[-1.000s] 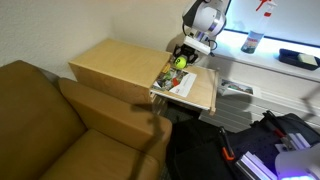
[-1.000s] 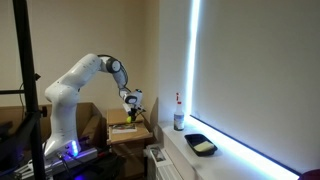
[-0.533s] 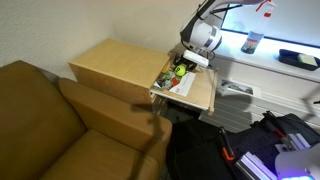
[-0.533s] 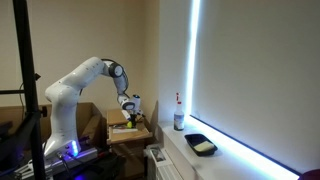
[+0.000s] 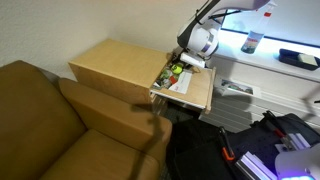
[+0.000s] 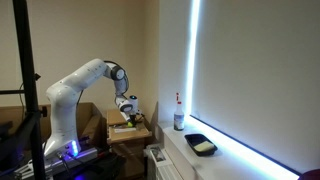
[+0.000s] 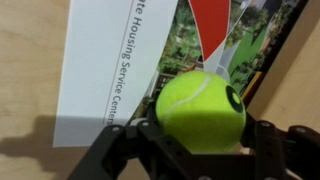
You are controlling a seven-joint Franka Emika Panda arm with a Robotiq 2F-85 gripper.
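A yellow-green tennis ball [image 7: 200, 108] fills the lower middle of the wrist view, and my gripper [image 7: 202, 130] is opening around it, with a black finger [image 7: 125, 150] at each side. The ball sits low over a white printed sheet [image 7: 105, 70] and a colourful booklet [image 7: 250, 40], which lie in the open drawer of a wooden cabinet [image 5: 203, 92]. In both exterior views the gripper [image 5: 180, 66] [image 6: 133, 112] is down at the drawer's far end, over the papers. The ball hides whether it touches them.
A brown sofa [image 5: 50, 120] stands beside the wooden cabinet. A bottle [image 5: 252, 42] [image 6: 179, 118] and a black tray [image 6: 201, 145] rest on the lit window ledge. Dark bags [image 5: 200, 150] lie on the floor below.
The arm has come down from above the drawer, bringing the ball low over the papers. The ball is still between the fingers.
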